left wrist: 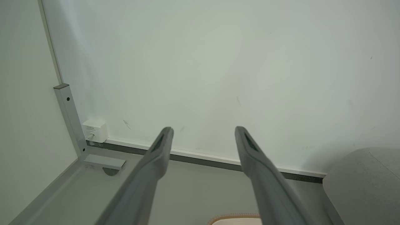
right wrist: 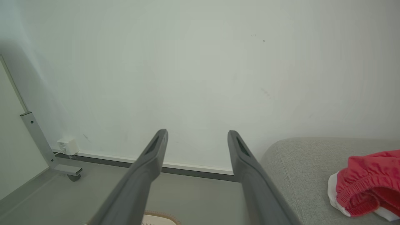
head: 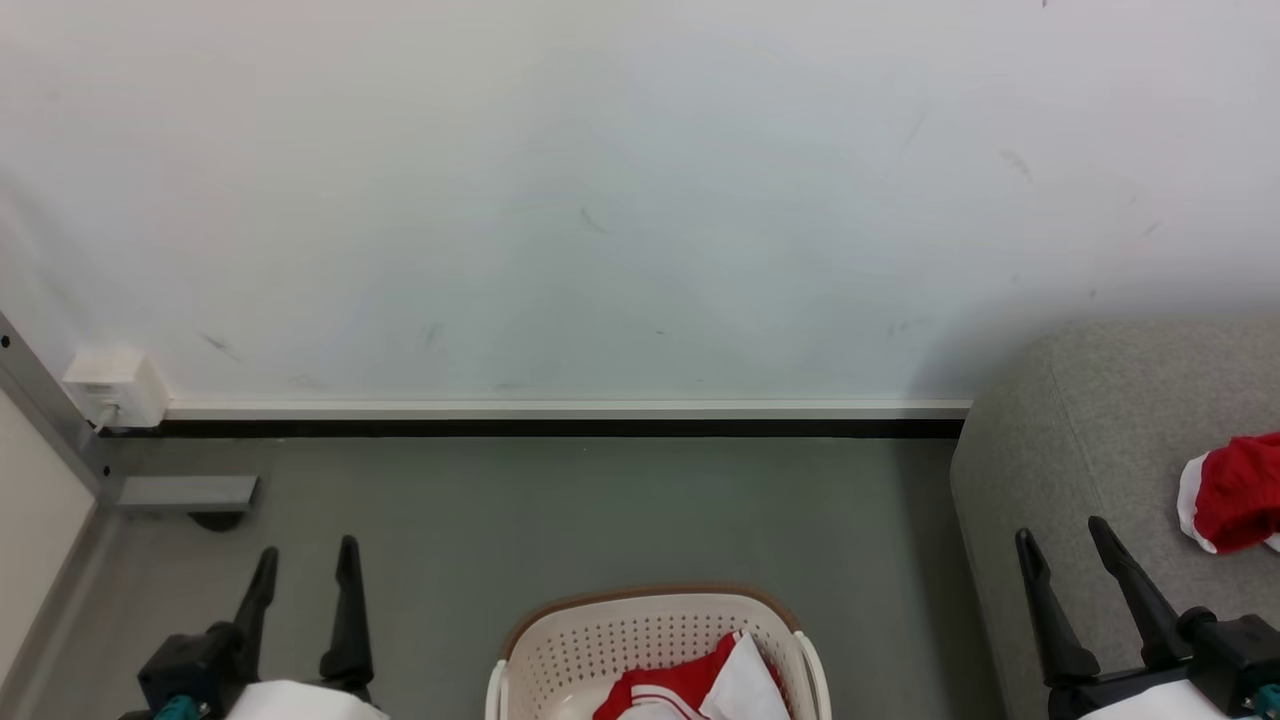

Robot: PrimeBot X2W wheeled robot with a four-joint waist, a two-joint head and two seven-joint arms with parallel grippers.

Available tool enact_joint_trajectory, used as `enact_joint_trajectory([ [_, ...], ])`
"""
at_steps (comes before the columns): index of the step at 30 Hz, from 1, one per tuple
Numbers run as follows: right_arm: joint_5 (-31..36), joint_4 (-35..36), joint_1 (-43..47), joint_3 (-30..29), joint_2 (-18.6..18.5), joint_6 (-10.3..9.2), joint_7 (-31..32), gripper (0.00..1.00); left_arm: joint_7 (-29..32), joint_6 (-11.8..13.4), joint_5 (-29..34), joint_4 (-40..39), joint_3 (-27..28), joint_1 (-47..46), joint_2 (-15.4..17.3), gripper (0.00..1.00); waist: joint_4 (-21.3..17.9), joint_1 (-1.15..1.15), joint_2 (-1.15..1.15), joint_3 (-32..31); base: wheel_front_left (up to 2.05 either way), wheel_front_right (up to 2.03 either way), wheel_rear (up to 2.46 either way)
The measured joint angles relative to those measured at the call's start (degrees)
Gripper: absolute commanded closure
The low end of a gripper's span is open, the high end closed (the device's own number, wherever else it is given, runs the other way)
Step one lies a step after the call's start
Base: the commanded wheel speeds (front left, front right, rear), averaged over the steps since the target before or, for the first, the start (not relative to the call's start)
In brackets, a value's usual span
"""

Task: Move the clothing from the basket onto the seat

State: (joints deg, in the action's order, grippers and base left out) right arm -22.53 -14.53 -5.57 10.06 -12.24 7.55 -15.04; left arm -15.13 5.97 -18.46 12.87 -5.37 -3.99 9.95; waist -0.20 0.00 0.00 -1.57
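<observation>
The cream basket [head: 560,655] with a brown rim stands on the floor at the bottom centre of the head view. Red and white clothing [head: 690,685] lies inside it. Another red garment [head: 1235,490] with white trim rests on the grey seat [head: 1090,440] at the right, and it appears in the right wrist view too [right wrist: 368,184]. My left gripper [head: 305,560] hangs open to the left of the basket, holding nothing. Over the seat's front edge my right gripper [head: 1060,535] is open and empty, left of that garment. Both wrist views show spread fingers [left wrist: 162,143] [right wrist: 157,147] pointing at the wall.
A white wall with a dark baseboard [head: 560,428] runs across the back. A white socket box [head: 115,385] sits at the left corner beside a grey metal frame with a caster [head: 185,495]. Grey floor [head: 600,510] lies between basket and wall.
</observation>
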Motion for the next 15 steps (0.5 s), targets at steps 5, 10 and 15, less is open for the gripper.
enact_joint_trajectory([
  [5, 0.96, 0.53, -0.16, 0.12, 0.19, 0.0, 0.0, 0.0, 0.0, -1.53, 3.72, -1.13, 2.92, 0.63, -2.08, 0.0, -0.2, 0.0, 0.0, 0.23, 0.0, 0.0, 0.0],
  [10, 1.02, 0.7, -0.36, 0.64, 0.04, 0.0, 0.0, 0.0, 0.0, -3.63, 5.26, -0.9, 4.79, 1.01, -3.77, 0.0, -0.48, 0.0, 0.0, 0.41, 0.0, 0.0, 0.0],
  [15, 0.92, 0.73, -0.55, 0.97, -0.03, 0.0, 0.0, 0.0, 0.0, -5.38, 6.62, 0.08, 6.42, 0.98, -4.87, 0.0, -0.87, 0.0, 0.0, 0.52, 0.0, 0.0, 0.0],
])
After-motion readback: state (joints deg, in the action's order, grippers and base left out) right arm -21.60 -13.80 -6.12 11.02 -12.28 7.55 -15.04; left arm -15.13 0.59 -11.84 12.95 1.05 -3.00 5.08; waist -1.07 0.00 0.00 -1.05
